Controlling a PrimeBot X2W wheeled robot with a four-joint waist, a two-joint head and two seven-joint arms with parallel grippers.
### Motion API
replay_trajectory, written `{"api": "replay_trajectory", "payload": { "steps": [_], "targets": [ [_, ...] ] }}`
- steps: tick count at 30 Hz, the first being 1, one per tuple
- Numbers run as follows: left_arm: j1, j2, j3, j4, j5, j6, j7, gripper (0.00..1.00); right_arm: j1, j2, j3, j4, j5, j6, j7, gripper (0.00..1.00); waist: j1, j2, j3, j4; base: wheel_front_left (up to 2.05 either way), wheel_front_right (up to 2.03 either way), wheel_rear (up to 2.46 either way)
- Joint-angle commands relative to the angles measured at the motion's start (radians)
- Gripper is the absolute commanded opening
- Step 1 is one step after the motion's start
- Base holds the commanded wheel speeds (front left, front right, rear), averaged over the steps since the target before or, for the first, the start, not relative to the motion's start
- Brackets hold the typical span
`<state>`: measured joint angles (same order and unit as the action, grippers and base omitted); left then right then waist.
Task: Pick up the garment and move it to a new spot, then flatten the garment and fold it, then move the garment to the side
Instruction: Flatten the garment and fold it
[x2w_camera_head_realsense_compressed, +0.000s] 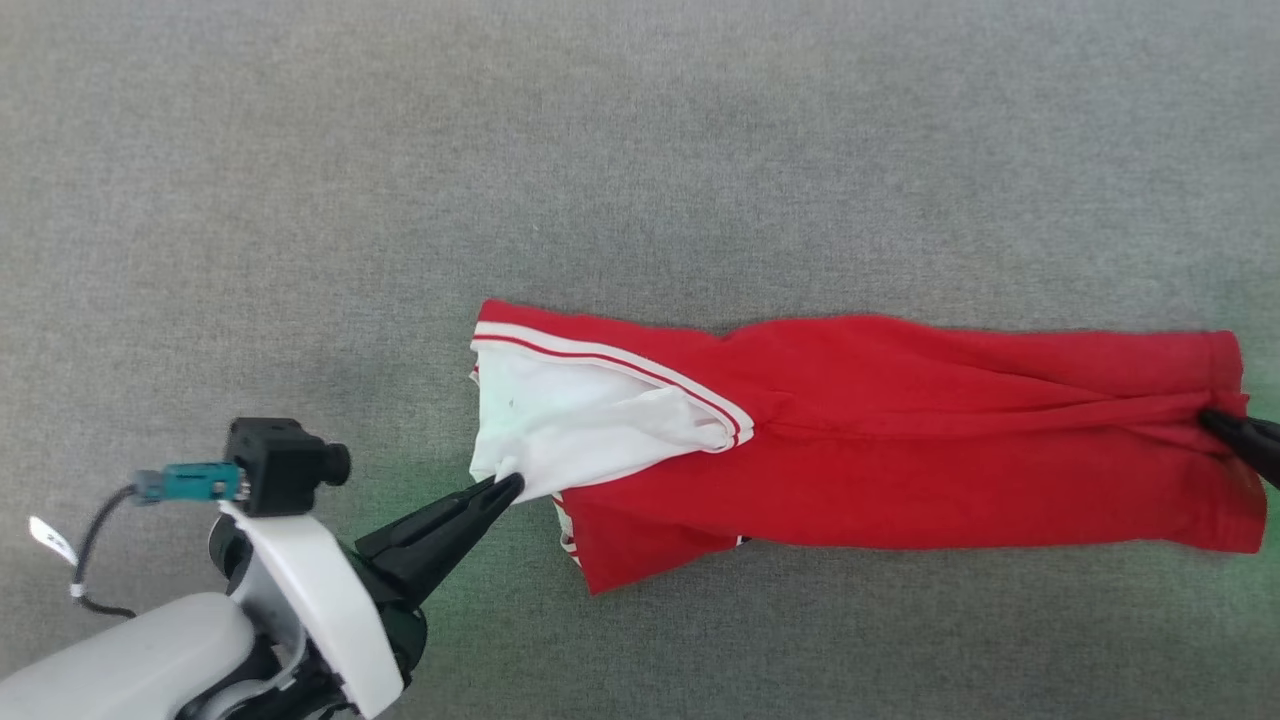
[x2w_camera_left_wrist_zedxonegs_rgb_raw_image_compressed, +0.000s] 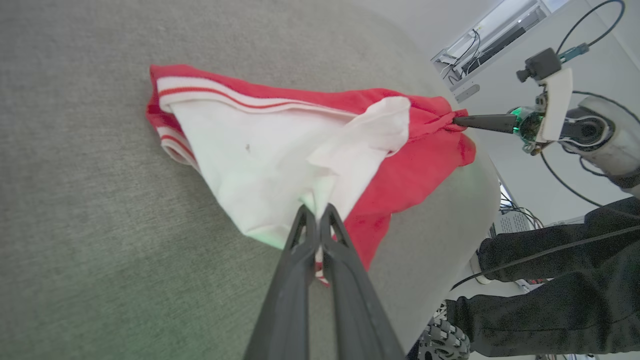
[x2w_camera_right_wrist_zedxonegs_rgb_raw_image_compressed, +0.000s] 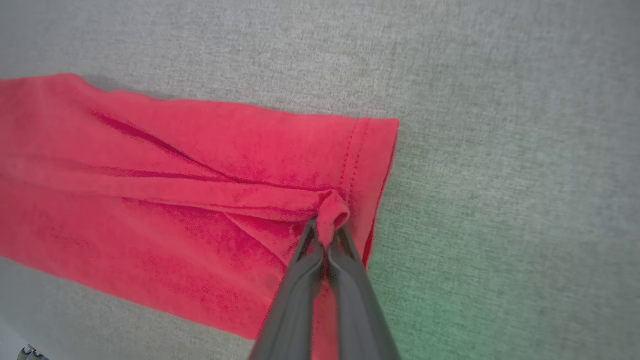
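Note:
The garment (x2w_camera_head_realsense_compressed: 900, 430), a red shirt with a white sleeve and red-striped trim, lies stretched left to right on the grey surface, folded lengthwise. My left gripper (x2w_camera_head_realsense_compressed: 508, 487) is shut on the white sleeve fabric at the garment's left end; the left wrist view shows the garment (x2w_camera_left_wrist_zedxonegs_rgb_raw_image_compressed: 280, 140) bunching into my left gripper (x2w_camera_left_wrist_zedxonegs_rgb_raw_image_compressed: 316, 212). My right gripper (x2w_camera_head_realsense_compressed: 1212, 420) is shut on a pinch of the red hem at the right end. In the right wrist view the garment (x2w_camera_right_wrist_zedxonegs_rgb_raw_image_compressed: 175, 190) has a small loop of hem clamped in my right gripper (x2w_camera_right_wrist_zedxonegs_rgb_raw_image_compressed: 326, 231). The chest lettering is hidden.
Grey fabric covers the surface (x2w_camera_head_realsense_compressed: 500, 150) on all sides of the garment. In the left wrist view the surface's edge (x2w_camera_left_wrist_zedxonegs_rgb_raw_image_compressed: 480, 165) drops off at the right, with a person's dark trouser legs, cables and a wall beyond.

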<state>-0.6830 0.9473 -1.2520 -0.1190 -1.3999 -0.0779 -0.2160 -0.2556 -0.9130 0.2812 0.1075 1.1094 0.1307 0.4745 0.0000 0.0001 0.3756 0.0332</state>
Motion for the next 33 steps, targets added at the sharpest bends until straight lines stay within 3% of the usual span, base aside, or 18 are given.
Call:
{"api": "replay_trajectory", "payload": {
  "steps": [1, 12, 13, 14, 15, 16, 17, 18, 20, 25, 28, 33],
  "targets": [
    [0.012, -0.009, -0.002, 0.015, 0.023, 0.007, 0.005, 0.00, 0.003, 0.014, -0.009, 0.004, -0.009, 0.000, -0.008, 0.00, 0.0000, -0.0001, 0.011, 0.002, 0.00, 0.00, 0.00],
    [-0.032, -0.136, -0.009, 0.233, 0.067, -0.021, 0.020, 0.00, -0.077, 0.130, -0.022, 0.101, -0.123, -0.003, -0.021, 0.00, 0.0000, -0.0001, 0.069, -0.009, 0.00, 0.00, 0.00],
    [-0.031, -0.144, -0.006, 0.246, 0.066, -0.022, 0.014, 0.01, -0.082, 0.135, -0.021, 0.101, -0.126, -0.003, -0.024, 0.09, 0.0000, -0.0001, 0.070, -0.010, 0.00, 0.00, 0.00],
    [-0.031, -0.150, -0.002, 0.255, 0.065, -0.025, 0.009, 0.11, -0.085, 0.135, -0.021, 0.096, -0.133, -0.003, -0.027, 0.29, 0.0000, -0.0001, 0.071, -0.011, 0.00, 0.00, 0.00],
    [-0.029, -0.155, 0.004, 0.264, 0.065, -0.027, 0.001, 0.26, -0.083, 0.130, -0.017, 0.086, -0.138, -0.002, -0.024, 0.47, 0.0000, -0.0001, 0.070, -0.011, 0.00, 0.00, 0.00],
    [-0.024, -0.157, 0.007, 0.271, 0.061, -0.028, -0.004, 0.47, -0.076, 0.125, -0.014, 0.077, -0.137, -0.002, -0.018, 0.80, 0.0000, -0.0001, 0.069, -0.011, 0.00, 0.00, 0.00],
    [-0.017, -0.159, 0.009, 0.276, 0.061, -0.031, -0.011, 0.62, -0.069, 0.120, -0.018, 0.071, -0.134, -0.002, -0.013, 1.00, 0.0000, -0.0001, 0.067, -0.011, 0.00, 0.00, 0.00],
    [-0.009, -0.161, 0.016, 0.281, 0.060, -0.032, -0.016, 0.86, -0.061, 0.112, -0.024, 0.063, -0.129, -0.002, -0.011, 1.00, 0.0000, -0.0001, 0.063, -0.010, 0.00, 0.00, 0.00],
    [0.009, -0.165, 0.036, 0.282, 0.052, -0.033, -0.032, 1.00, -0.048, 0.097, -0.043, 0.048, -0.124, -0.003, -0.003, 1.00, 0.0000, -0.0001, 0.052, -0.007, 0.00, 0.00, 0.00],
    [0.075, -0.190, 0.123, 0.272, 0.064, -0.035, -0.048, 1.00, -0.012, 0.082, -0.109, 0.048, -0.098, 0.000, 0.015, 1.00, 0.0000, -0.0001, 0.022, 0.014, 0.00, 0.00, 0.00],
    [0.168, -0.252, 0.283, 0.297, 0.123, -0.028, -0.050, 1.00, 0.015, 0.109, -0.146, 0.087, -0.079, 0.000, 0.052, 1.00, 0.0000, -0.0001, 0.002, 0.045, 0.00, 0.00, 0.00],
    [0.258, -0.330, 0.436, 0.336, 0.220, -0.034, -0.050, 1.00, 0.038, 0.141, -0.153, 0.133, -0.062, 0.000, 0.095, 1.00, 0.0000, -0.0001, -0.021, 0.077, 0.00, 0.00, 0.00]
  ]
}}
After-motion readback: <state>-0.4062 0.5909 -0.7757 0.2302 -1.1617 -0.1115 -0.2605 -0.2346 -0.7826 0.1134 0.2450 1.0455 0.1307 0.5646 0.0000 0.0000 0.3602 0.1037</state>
